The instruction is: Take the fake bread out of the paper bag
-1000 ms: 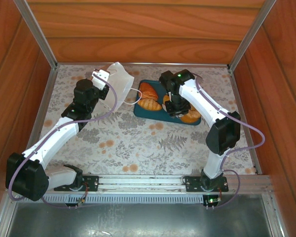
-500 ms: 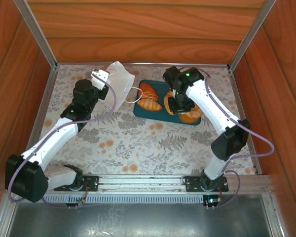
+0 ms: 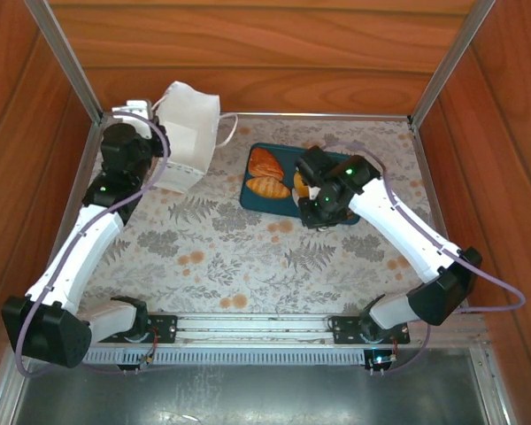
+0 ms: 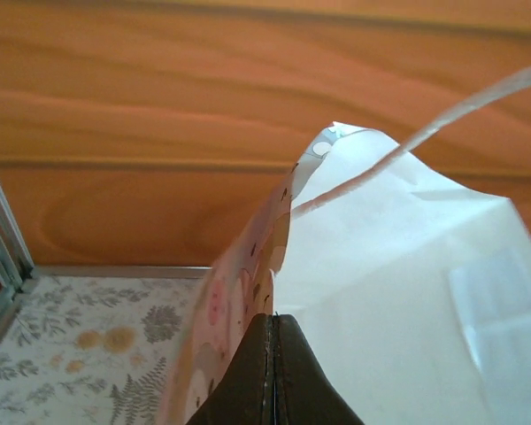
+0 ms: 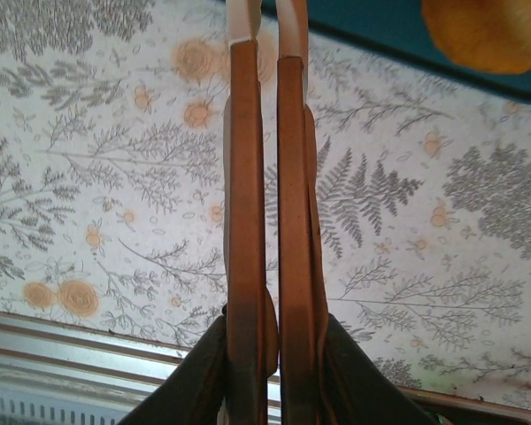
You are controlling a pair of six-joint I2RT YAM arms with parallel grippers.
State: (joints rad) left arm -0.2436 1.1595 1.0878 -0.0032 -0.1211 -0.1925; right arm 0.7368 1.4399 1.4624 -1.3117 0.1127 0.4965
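Note:
The white paper bag (image 3: 193, 131) hangs tilted at the far left corner, its loop handle (image 3: 228, 128) dangling. My left gripper (image 3: 157, 133) is shut on its rim. The left wrist view shows those jaws (image 4: 273, 326) pinching the paper edge, the bag's white wall (image 4: 407, 292) to the right. Two ridged golden pieces of fake bread (image 3: 265, 162) (image 3: 268, 187) lie on the teal tray (image 3: 252, 199). A third (image 3: 299, 183) is partly hidden by my right arm. My right gripper (image 3: 319, 215) hovers at the tray's near edge, its fingers (image 5: 245, 177) nearly together with nothing between. A round bun (image 5: 491, 35) sits on the tray.
Wooden walls and metal corner posts (image 3: 71, 66) close in the table at the back and sides. A metal rail (image 3: 248, 328) runs along the near edge. The floral cloth (image 3: 239, 257) stretches between the arms.
My left arm has swung the bag up and left, away from the tray into the far left corner. My right gripper has pulled back from over the tray toward its near edge.

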